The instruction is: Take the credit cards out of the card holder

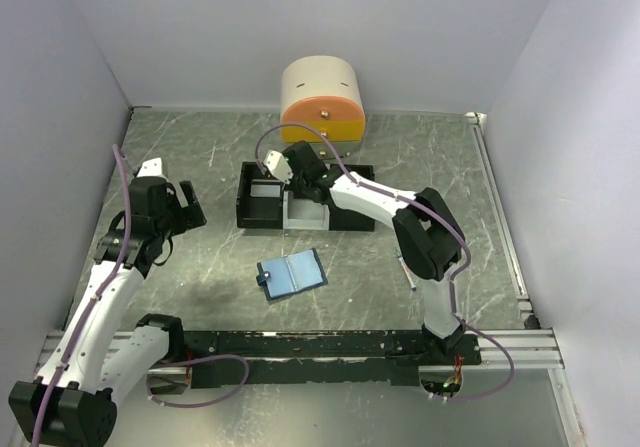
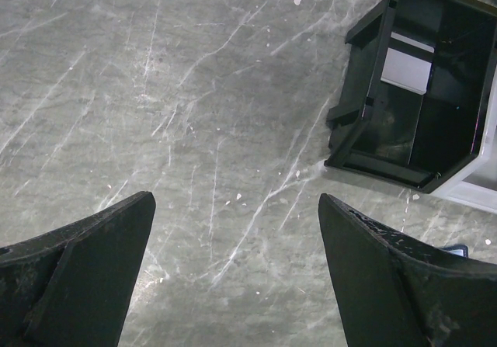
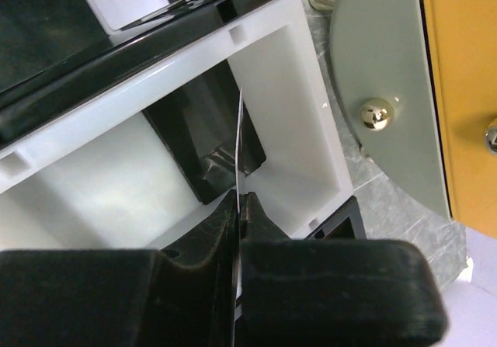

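Pinching thin card point(image 3: 239, 141) over white bin of tray point(image 3: 307, 83) — R end effector point(image 3: 239, 201); L end effector point(image 2: 234, 199) apart.

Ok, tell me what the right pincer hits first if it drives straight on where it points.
Probably the white compartment of the tray: the right pincer, shut on a thin card, points into it, and the card's edge would touch first. Depth unclear.

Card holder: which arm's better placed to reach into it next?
Probably left. The left gripper hangs open and empty over the table, left of the open card holder. The right gripper is shut on a thin card, edge-on above the tray's white compartment, so it must let go first.
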Robot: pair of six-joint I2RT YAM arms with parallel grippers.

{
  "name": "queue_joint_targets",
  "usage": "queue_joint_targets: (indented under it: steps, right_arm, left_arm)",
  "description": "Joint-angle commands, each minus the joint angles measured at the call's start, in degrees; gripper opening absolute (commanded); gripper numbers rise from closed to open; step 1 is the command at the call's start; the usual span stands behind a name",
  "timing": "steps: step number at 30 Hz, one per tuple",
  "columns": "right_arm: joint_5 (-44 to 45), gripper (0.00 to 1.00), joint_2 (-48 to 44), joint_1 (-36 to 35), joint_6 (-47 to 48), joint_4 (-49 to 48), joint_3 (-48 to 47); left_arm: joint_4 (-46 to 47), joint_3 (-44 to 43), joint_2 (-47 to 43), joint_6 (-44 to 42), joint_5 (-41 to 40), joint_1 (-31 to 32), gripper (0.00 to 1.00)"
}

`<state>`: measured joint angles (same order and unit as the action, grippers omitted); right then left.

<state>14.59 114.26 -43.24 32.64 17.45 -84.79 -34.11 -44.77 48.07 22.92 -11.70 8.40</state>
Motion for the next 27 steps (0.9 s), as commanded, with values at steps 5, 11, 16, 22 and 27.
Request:
queue_joint_targets:
  steps: [5, 11, 16, 22, 27]
  right_arm:
    - [-0.2, 0.0, 5.5, 0.8, 4.4, -1.1, -3.2]
    - [-1.3, 0.0, 6.9, 2.0, 5.9, -0.2, -5.7]
    - [-2.5, 0.0, 5.7, 2.0, 10.5, -4.9, -2.0]
    - [-1.1, 0.01, 7.2, 2.2, 14.3, -7.8, -1.2]
    - [-0.4, 0.06, 7.6, 2.3, 15.5, -7.8, -1.2]
  left_arm:
    - [0.4, 0.3, 0.0, -0.4, 0.5, -0.3, 0.98]
    - [0.4, 0.4, -0.2, -0.3, 0.2, -0.3, 0.97]
    - [0.4, 0.4, 0.1, -0.3, 0.3, -0.3, 0.97]
    - [0.5, 0.3, 0.2, -0.3, 0.5, -0.3, 0.97]
    - [0.6, 0.5, 0.3, -0.5, 0.7, -0.3, 0.97]
